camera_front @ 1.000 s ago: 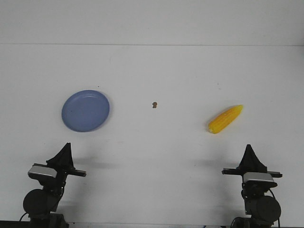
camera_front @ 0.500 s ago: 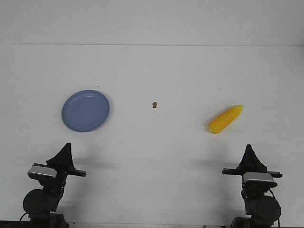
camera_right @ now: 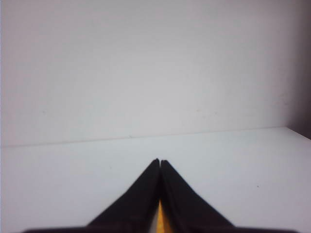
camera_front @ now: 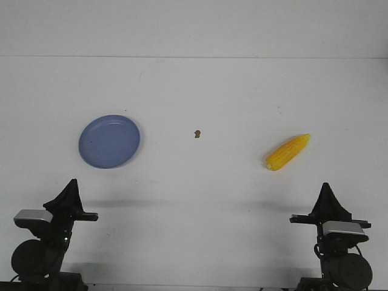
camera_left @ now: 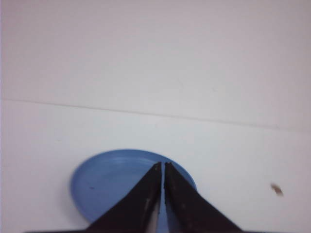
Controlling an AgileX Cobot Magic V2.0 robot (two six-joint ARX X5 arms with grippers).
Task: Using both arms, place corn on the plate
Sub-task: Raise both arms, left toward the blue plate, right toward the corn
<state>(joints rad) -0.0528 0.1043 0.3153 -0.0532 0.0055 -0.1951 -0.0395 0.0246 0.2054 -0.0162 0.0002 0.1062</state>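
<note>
Meanwhile, both arms have shifted in the last half-second while everything on the table stayed put. At far left in the front view, the left gripper [camera_front: 71, 183] now sits higher and further out toward the left edge than it did a moment ago; its jaws are pressed together, w/ only a hairline slit between them in the left wrist view, and they hold nothing. Just ahead of it lies the plate [camera_front: 109, 141] — blue, bare, unmoved — which the left wrist cam frames straight past the fingertips [camera_left: 156, 170].

Mid-table, a small brown speck [camera_front: 197, 134] rests between plate and corn, touching neither.

Right of that, the corn [camera_front: 287, 151] lies on the white table [camera_front: 194, 85], angled w/ its pointed tip away from the robot and to the right, well apart from the plate. The right gripper [camera_front: 328, 187] has also risen slightly and drifted outward; its jaws are closed to a thin seam and empty, w/ a sliver of yellow showing low between them in the right wrist view.

Judgement: the arm motion has just begun, w/ nothing grasped yet — the corn is untouched, so the whole pick-and-place remains ahead, prob. starting w/ the right arm, which is nearer the cob.
</note>
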